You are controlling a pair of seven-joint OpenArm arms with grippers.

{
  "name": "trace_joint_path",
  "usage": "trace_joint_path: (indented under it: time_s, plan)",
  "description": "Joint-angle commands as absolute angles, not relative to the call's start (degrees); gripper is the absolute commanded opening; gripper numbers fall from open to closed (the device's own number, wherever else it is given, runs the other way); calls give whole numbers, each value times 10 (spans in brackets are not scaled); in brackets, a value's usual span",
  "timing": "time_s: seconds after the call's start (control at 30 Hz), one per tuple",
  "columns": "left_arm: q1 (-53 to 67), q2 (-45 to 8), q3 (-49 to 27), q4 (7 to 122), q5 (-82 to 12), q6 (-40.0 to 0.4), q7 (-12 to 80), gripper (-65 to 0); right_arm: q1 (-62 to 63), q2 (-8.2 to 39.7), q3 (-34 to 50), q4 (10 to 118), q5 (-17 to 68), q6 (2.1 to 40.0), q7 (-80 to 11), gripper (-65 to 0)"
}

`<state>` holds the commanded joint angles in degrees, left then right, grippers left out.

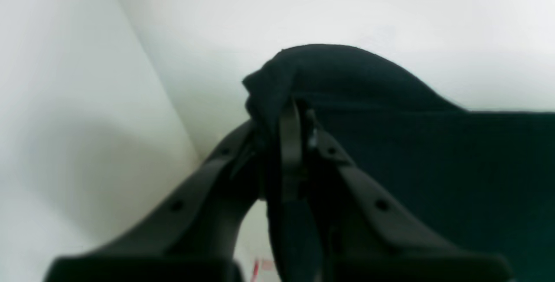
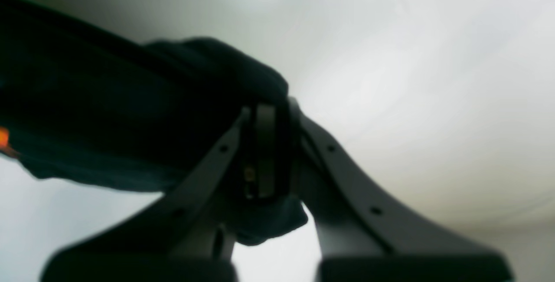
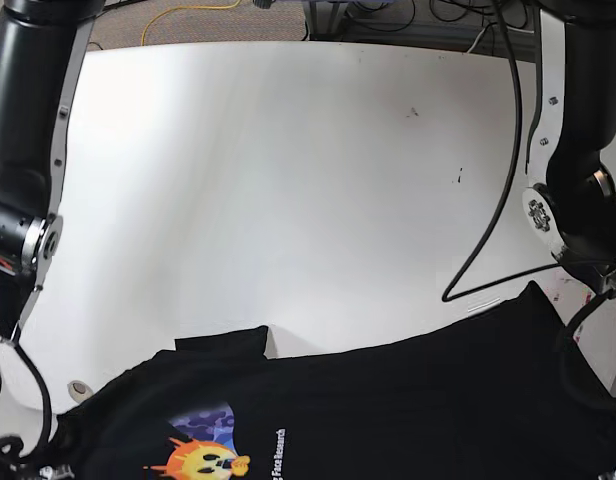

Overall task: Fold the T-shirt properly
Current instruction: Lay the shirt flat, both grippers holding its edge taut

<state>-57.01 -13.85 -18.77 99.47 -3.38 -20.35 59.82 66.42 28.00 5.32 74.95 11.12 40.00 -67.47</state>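
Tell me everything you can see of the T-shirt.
The T-shirt is black, soft-looking cloth, printed with an orange-yellow sun face, a blue-purple patch and white lettering. It spans the base view's lower part, running out of frame, with a small flap sticking up at its far edge. The left gripper and right gripper each pinch its cloth.

White table [image 3: 288, 180]; 1 tape-like roll [image 3: 79, 390] near its left side; 1 yellow cable [image 3: 193, 8] beyond the far edge.

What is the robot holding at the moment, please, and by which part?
The T-shirt, by an edge in each gripper's jaws, left and right; which edge cannot be told.
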Motion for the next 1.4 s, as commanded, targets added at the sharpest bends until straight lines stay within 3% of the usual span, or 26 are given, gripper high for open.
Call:
trace_joint_path:
  time_s: [0.3, 0.7, 0.9, 1.4]
  plan:
    - [-450, -121, -188, 1077, -35, -208, 646, -650, 461, 282, 131, 892, 111, 400, -708, -650]
    - [-278, -95, -253, 1142, -35, -302, 758, -650, 205, 255, 228, 1019, 111, 400, -713, -650]
    - [-203, -99, -281, 1146, -33, -333, 800, -650, 111, 226, 235, 1069, 111, 400, -713, -650]
    - [-22, -124, -307, 1142, -30, -375, 800, -650, -46, 156, 254, 1105, 111, 400, -710, -650]
